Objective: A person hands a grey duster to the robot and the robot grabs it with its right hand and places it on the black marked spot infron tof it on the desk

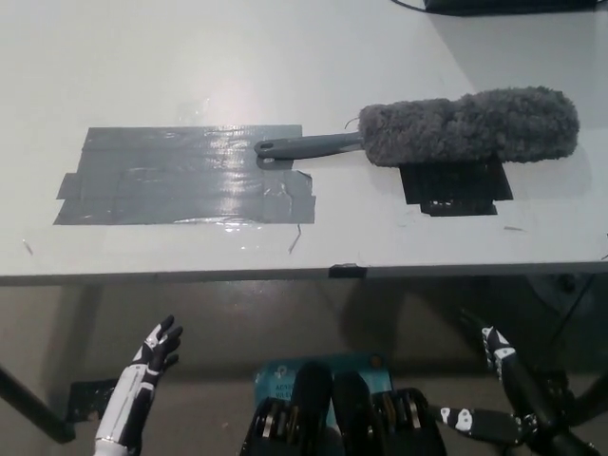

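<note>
The grey duster [446,128] lies on the white desk [285,57], its fluffy head over the upper edge of the small black marked spot [456,188] and its plastic handle pointing left onto the grey tape. My black right hand [503,375] hangs below the desk's front edge at the lower right, open and holding nothing. My white left hand [152,353] rests low at the lower left, open, also below the desk edge.
A large patch of shiny grey tape [180,176] covers the desk's left middle. A small black tab [347,272] sits on the front edge. A dark object [503,5] shows at the top right corner.
</note>
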Tool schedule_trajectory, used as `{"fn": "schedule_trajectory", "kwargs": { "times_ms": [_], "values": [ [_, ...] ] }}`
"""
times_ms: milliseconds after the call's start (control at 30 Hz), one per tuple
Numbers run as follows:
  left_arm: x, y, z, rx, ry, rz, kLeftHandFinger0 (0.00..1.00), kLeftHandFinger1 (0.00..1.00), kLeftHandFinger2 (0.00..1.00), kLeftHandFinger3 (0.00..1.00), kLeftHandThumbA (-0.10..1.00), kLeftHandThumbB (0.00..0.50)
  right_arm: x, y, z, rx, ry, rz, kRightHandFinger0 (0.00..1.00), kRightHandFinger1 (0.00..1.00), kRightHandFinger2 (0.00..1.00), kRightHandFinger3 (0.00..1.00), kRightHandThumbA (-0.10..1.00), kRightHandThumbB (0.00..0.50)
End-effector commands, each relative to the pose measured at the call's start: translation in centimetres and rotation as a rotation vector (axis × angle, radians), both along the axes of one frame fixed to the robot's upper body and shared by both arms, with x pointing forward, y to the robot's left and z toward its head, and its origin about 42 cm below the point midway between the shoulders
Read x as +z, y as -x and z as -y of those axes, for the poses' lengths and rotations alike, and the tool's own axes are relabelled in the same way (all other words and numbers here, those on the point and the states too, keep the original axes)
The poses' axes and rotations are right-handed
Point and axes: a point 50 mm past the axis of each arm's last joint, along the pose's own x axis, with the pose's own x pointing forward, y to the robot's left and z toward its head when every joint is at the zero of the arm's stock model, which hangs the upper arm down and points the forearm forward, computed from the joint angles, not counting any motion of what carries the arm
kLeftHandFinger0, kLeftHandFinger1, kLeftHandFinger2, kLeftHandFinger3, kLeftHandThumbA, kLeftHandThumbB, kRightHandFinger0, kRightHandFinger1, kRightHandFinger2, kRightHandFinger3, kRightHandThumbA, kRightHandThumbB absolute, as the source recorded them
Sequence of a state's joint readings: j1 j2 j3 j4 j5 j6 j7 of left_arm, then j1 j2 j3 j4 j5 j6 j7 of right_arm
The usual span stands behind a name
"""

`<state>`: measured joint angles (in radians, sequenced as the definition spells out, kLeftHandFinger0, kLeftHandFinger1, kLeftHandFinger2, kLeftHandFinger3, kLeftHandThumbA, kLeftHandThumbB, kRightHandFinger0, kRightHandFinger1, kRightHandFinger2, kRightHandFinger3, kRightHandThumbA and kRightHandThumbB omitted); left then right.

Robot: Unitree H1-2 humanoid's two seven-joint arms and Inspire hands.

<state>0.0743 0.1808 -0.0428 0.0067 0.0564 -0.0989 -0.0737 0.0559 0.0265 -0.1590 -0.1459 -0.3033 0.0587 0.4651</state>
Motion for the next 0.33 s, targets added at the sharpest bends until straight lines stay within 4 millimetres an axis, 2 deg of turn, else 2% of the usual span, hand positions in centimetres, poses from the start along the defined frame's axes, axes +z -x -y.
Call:
{"fn": "schedule_trajectory", "kwargs": {
  "times_ms": [0,300],
  "values": [
    [-0.01,1.48,0.58,-0.068,0.002,0.045,1.00,1.00,1.00,1.00,1.00,0.308,0.17,0.82,-0.63,-0.081,0.088,0.300,1.00,1.00,1.00,1.00,1.00,0.198],
    [-0.58,1.70,0.46,-0.083,0.010,0.025,1.00,1.00,1.00,1.00,1.00,0.335,-0.18,1.08,-1.06,-0.034,0.085,0.302,1.00,1.00,1.00,1.00,1.00,0.215]
  ]
}}
